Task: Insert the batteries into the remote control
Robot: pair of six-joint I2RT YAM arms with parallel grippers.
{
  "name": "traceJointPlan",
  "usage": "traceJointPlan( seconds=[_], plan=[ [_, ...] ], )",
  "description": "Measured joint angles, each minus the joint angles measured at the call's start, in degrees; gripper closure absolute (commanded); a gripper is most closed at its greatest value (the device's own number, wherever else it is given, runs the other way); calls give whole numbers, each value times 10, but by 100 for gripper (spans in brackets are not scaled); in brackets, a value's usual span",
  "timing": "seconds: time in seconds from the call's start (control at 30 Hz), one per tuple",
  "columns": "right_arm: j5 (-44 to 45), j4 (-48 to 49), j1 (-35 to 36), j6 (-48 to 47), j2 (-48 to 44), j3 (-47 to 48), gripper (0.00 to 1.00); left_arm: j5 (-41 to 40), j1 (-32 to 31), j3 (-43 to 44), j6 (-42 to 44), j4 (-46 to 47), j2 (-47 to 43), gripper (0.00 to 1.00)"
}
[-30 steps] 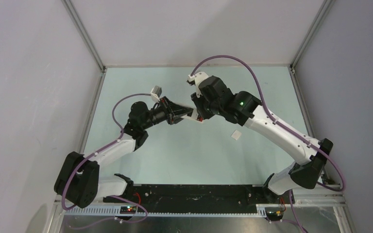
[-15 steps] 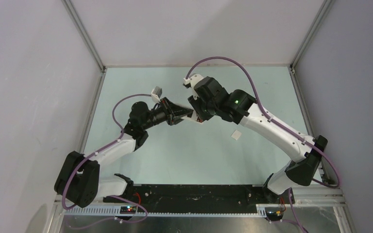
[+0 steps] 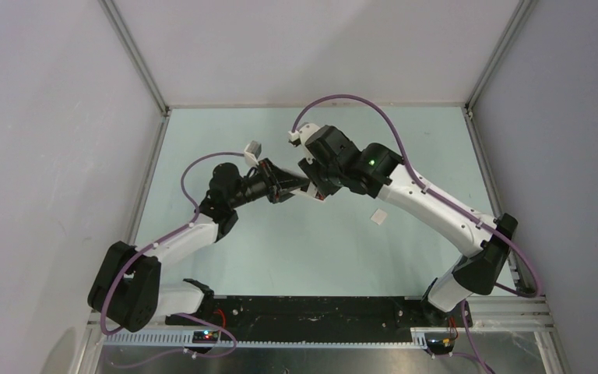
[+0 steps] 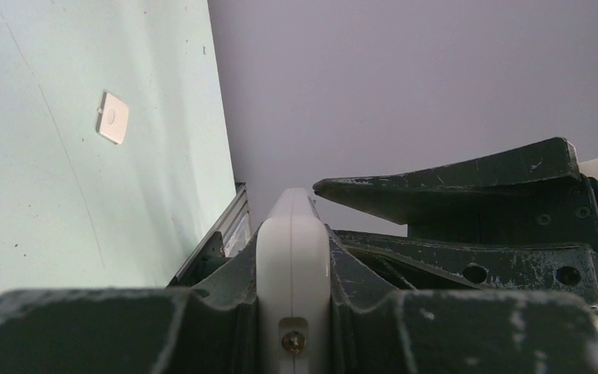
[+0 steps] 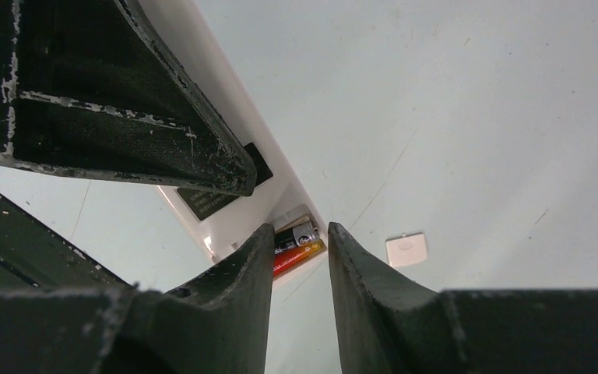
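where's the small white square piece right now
The small white square piece lies flat on the table, right of centre in the top view, just near-side of the right arm, apart from the remote control.

The left gripper [image 4: 292, 269] is clamped on a white remote [image 4: 290, 226], which is seen edge-on and points away between the scuffed black fingers [image 4: 124, 327]. The right gripper's finger [image 4: 452, 183] comes in from the right, its tip just above the remote's far end. A small white square cover [image 4: 114, 118] lies well apart on the pale green table [image 4: 47, 218].
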Motion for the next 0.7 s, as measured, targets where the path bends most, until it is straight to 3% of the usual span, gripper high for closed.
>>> traceJointPlan(
  seconds=[0.27,0.6,0.7],
  plan=[
    [-30,-5,-2,-1,2,0,68,7,0,0,5,-6,0,100],
    [-68,-7,-16,2,2,0,63,12,1,0,19,-8,0,100],
    [-76,-9,-20,4,2,0,67,14,1,0,21,-8,0,100]
  ],
)
